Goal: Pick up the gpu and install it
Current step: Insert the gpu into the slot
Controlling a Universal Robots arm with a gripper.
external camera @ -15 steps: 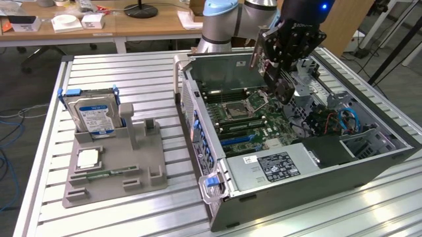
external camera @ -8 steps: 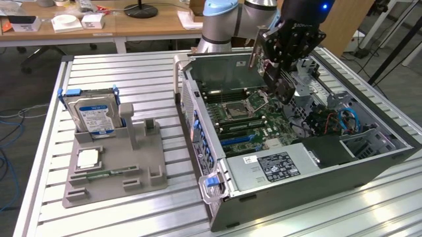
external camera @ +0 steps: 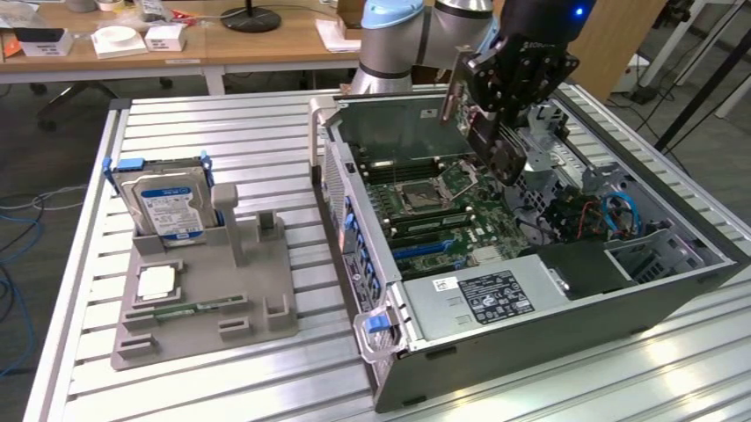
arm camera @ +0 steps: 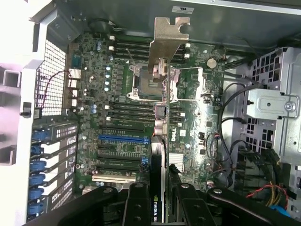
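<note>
Black board with a silvery metal bracket (arm camera: 169,40) at one end: the gpu (external camera: 505,163) hangs on edge above the open tower case (external camera: 352,229), over the motherboard (external camera: 434,207), touching nothing below. The gripper (arm camera: 160,201) is closed on it, one finger (arm camera: 136,202) on each flat face, near the middle of its length. Judgement: light, stiff and thin. The flat faces give a fair clamp, but the board is fragile at its components and along its contact edge, so the hold belongs on bare board or shroud. Pressing force should go straight down through the edge rather than bending it. From the wrist view the card runs edge-on across the CPU socket (arm camera: 141,80) and memory slots (arm camera: 127,110). The blue expansion slot (arm camera: 120,140) and the darker slots beside it lie off to one side of the card's line. Room: open above the board. The side wall with blue latches (arm camera: 40,165) bounds the left side in the wrist view. The perforated drive cage (arm camera: 273,106) and loose cables (external camera: 610,215) crowd the far side, where I judge snagging is the main risk. The hard drive (external camera: 171,202) on the grey fixture (external camera: 223,290) stands well apart on the table.
</note>
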